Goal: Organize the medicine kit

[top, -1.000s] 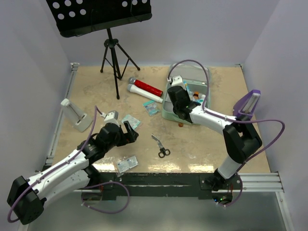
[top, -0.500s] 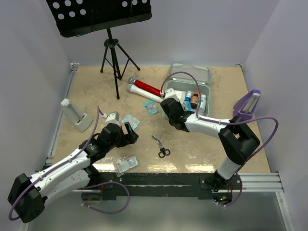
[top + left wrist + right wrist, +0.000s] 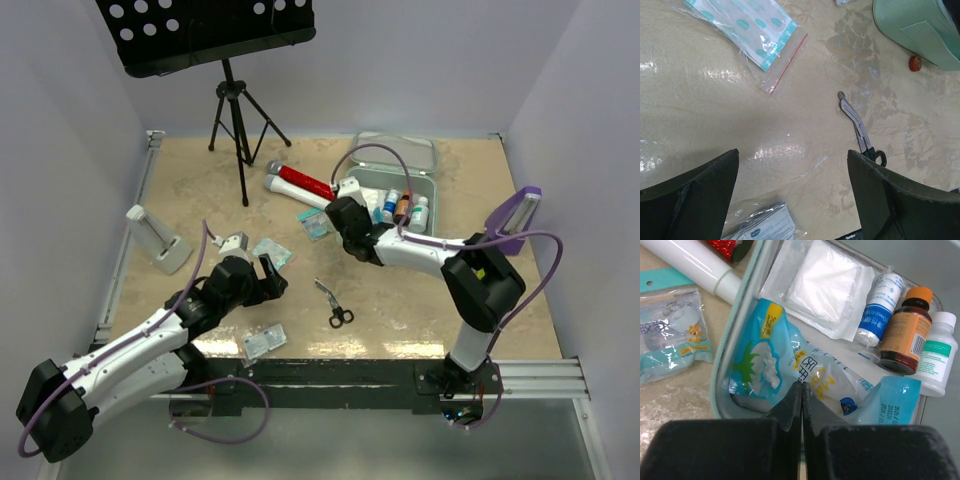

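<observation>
We find the medicine kit lying open in the upper right of the overhead frame, its lid behind it at the far edge. Its contents sit along the walls. A flat gauze pad is at the top, three small bottles lie side by side at the right, and a blue-and-white pouch is bunched against the left rim. That packing looks meant to leave room for what is not yet inside.

In its own wrist view, the right gripper hangs over the kit's lower left corner, above that pouch. Its jaws are pressed together. We judge the closed fingers serve to tuck the pouch down. We cannot tell whether they touch it.

The left gripper hovers low over bare tabletop in the lower left of the overhead frame, jaws spread wide and holding nothing. We read that as readiness to pick something up. The scissors lie just to its right, a zip bag of teal-dotted strips is at the upper left of its view, and a printed packet is at the bottom edge.

A red microphone, a white one and a teal packet rest just outside the kit's left wall. A small orange cap sits near its lower edge. Much of the task seems left to do.
</observation>
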Motion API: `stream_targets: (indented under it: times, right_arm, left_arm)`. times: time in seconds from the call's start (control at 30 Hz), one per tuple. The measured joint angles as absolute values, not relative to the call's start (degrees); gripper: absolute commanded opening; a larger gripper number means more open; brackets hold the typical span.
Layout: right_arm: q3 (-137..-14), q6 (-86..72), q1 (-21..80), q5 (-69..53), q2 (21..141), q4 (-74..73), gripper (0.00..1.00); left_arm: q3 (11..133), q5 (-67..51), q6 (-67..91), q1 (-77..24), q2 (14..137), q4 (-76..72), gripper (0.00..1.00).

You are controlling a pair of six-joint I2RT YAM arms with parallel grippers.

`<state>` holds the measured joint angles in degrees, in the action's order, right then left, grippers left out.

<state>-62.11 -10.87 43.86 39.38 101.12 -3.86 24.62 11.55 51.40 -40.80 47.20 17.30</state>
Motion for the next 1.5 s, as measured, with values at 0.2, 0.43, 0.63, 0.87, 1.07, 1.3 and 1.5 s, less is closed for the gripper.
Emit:
stream_targets:
  times: [0.2, 0.43, 0.63, 0.87, 1.07, 1.3, 1.5]
  right_arm:
    - [-61.06, -12.82, 39.03, 34.46, 99.77, -5.41, 0.08]
    - [-60.71, -12.53, 37.52, 29.47, 97.84, -6.42, 0.49]
    - [-60.71, -12.62, 36.71, 26.94, 95.72, -8.16, 0.44]
    - [-60.73, -13.10, 29.95, 24.34, 96.25, -9.04, 0.36]
    - [-60.90, -14.33, 27.81, 22.96, 101.84, -8.58, 0.35]
    - [-61.78, -14.26, 27.97, 21.65, 103.61, -7.62, 0.34]
    - [-61.78, -13.89, 28.10, 18.50, 103.59, -6.46, 0.35]
  left_arm:
    - [24.62, 11.55, 51.37, -40.80, 48.38, 17.21, 0.94]
    - [24.64, 10.92, 51.40, -40.80, 50.59, 16.78, 0.94]
    - [24.62, 10.83, 51.40, -40.80, 50.61, 16.73, 0.94]
    - [24.62, 10.68, 51.37, -40.80, 50.68, 15.99, 0.94]
    - [24.64, 10.66, 51.37, -40.80, 50.83, 15.51, 0.94]
    - [24.62, 10.68, 51.29, -40.80, 50.85, 15.51, 0.94]
    - [24.62, 10.66, 51.22, -40.80, 52.25, 15.07, 0.94]
